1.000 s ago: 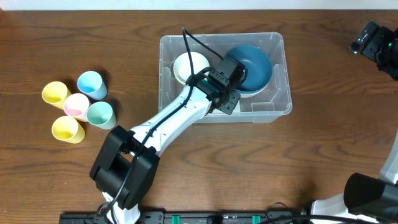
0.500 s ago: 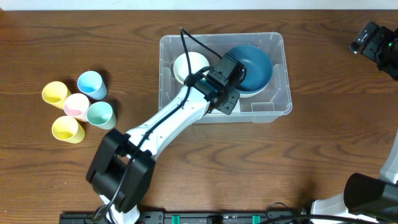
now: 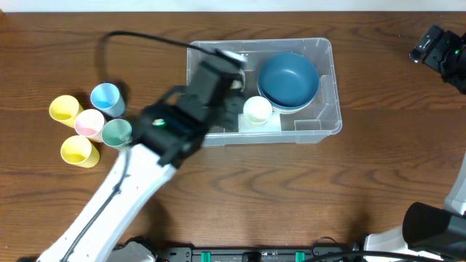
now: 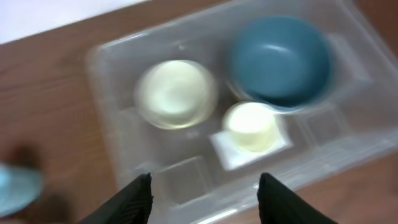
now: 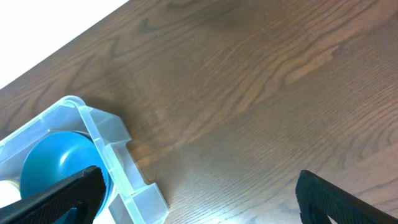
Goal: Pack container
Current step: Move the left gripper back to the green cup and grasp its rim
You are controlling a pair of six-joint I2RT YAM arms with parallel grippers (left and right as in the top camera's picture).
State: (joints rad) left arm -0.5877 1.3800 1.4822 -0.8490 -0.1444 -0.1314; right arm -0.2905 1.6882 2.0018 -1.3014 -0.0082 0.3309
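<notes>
The clear container (image 3: 320, 125) stands at the table's centre. In it are a blue bowl (image 3: 289, 78), a cream cup (image 3: 256, 109) in front of the bowl, and a cream bowl (image 4: 176, 93), which my left arm hides in the overhead view. The left wrist view shows the container (image 4: 112, 124), the blue bowl (image 4: 280, 59) and the cream cup (image 4: 250, 126). My left gripper (image 4: 205, 193) is open and empty above the container's near wall; it is blurred in the overhead view (image 3: 227, 109). My right gripper (image 5: 199, 202) is open and empty, at the far right of the overhead view (image 3: 437, 47).
Several loose cups stand on the table to the left: yellow (image 3: 64, 109), blue (image 3: 106, 98), pink (image 3: 89, 124), teal (image 3: 116, 133) and another yellow (image 3: 79, 151). The right wrist view shows the container's corner (image 5: 106, 149) and bare wood.
My left gripper has pulled out of the container, up and to the left, leaving the cream cup standing beside the blue bowl. The right arm has not moved.
</notes>
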